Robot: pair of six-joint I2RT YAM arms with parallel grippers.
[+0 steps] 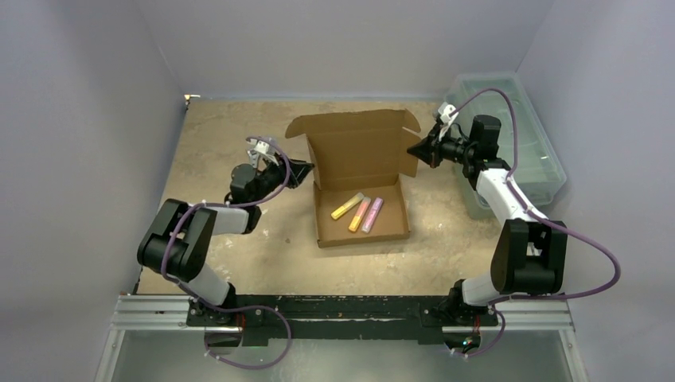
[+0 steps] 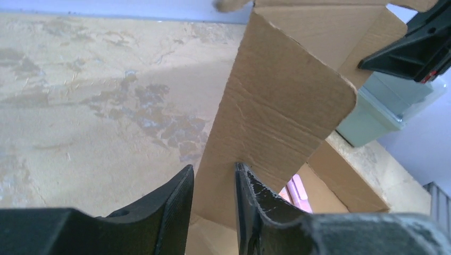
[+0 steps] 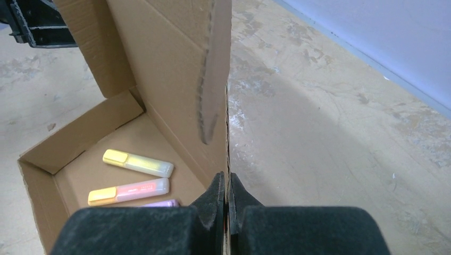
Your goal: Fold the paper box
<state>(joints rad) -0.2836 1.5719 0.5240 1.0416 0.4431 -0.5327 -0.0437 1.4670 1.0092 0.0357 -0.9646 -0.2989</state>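
A: The paper box (image 1: pixel 350 151) sits mid-table, lid upright. Our right gripper (image 3: pixel 227 179) pinches its right flap. Our left gripper (image 2: pixel 213 172) is just outside the left flap, jaws parted.
B: Risk: gripped on one side only, we may twist or tear the lid.

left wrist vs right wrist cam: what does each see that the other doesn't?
Left wrist only: the pale-green bin beyond the box, and the left jaws standing apart at a raised side flap.
Right wrist only: the yellow highlighter and the orange highlighter lying in the box tray, and the right jaws pinched shut on the opposite flap's edge.
Both: the box, the table, and the other arm's jaws at a top corner.
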